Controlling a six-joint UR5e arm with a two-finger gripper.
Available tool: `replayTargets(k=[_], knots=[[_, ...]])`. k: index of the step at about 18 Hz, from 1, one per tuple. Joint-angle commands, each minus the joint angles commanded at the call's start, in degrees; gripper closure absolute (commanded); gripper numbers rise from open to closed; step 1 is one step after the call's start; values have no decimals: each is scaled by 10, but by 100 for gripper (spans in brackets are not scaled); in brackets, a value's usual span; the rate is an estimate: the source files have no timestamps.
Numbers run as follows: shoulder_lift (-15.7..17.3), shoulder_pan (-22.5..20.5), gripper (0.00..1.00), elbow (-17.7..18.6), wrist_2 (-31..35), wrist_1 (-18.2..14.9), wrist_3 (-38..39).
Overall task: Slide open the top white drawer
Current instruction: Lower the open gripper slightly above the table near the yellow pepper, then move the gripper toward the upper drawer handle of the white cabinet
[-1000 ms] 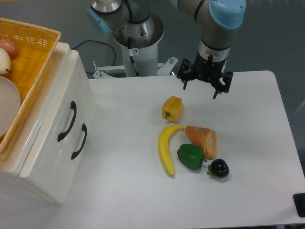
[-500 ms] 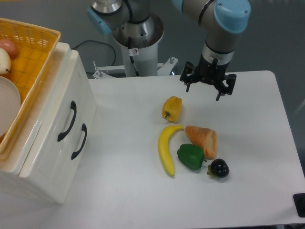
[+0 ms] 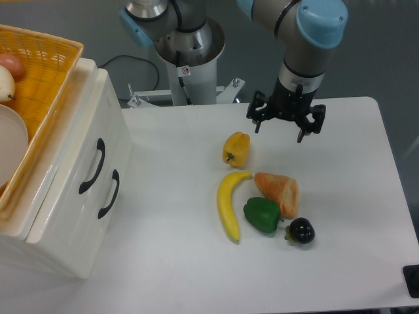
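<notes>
The open, empty gripper [image 3: 286, 127] has been shifted slightly rightward, away from the shut top drawer [image 3: 91, 166]; no progress is indicated.

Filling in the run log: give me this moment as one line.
gripper: open, empty, above table | top white drawer: shut | handle: untouched | gripper far right of cabinet

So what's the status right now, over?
Tool open, empty, hanging over the table's far side. Top white drawer shut, handle untouched. Yellow pepper and banana lie between them.
</notes>
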State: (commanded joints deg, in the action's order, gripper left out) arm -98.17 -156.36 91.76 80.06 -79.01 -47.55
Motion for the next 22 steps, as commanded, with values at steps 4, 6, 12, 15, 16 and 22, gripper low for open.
replayTargets(k=[4,6,12,15,16,22], knots=[[-1,23,0,14,1,0,55],[-8,35,0,12,-5,3,72],[-15,93,0,2,-29,4,133],[-18,106,0,0,-55,1,171],[-19,109,0,-1,-68,2,177],[-36,141,0,-1,-100,-16,224]])
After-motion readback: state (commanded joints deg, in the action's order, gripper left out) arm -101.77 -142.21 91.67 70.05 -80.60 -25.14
